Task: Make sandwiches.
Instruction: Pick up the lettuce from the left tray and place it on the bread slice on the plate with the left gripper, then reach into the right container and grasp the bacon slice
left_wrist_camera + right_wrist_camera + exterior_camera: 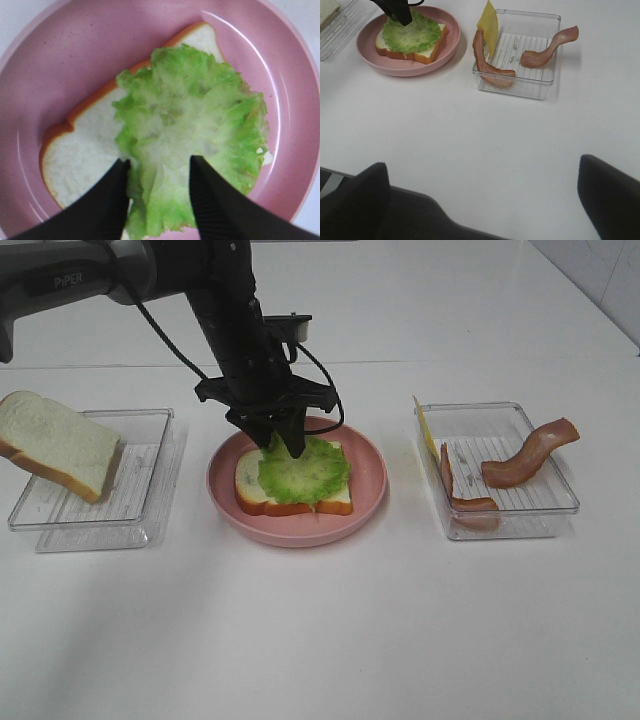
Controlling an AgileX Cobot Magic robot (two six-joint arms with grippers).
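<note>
Exterior high is showing the black left arm coming in from 10 o'clock and bending straight down. Its left gripper (285, 447) is pointing at the table over the 11 o'clock edge of a green ruffled lettuce leaf (308, 475). That leaf is lying on a white, brown-crusted bread slice (249, 483) on the pink round plate (372, 490) at the centre. At the plate's 9 o'clock, a second white bread slice (60, 445) is leaning tilted in a clear plastic tray (140, 505). At 3 o'clock, another clear tray (545, 508) is holding two reddish-brown bacon strips (528, 456) and a yellow cheese square (425, 428) standing on edge.

Left wrist is revealing what the arm is hiding there: the jaws are standing parted, with the leaf's pale middle lying flat between the black fingers (215, 200).

Right wrist is looking on from well apart: the right gripper (481, 162) is hovering spread wide, holding nothing.
</note>
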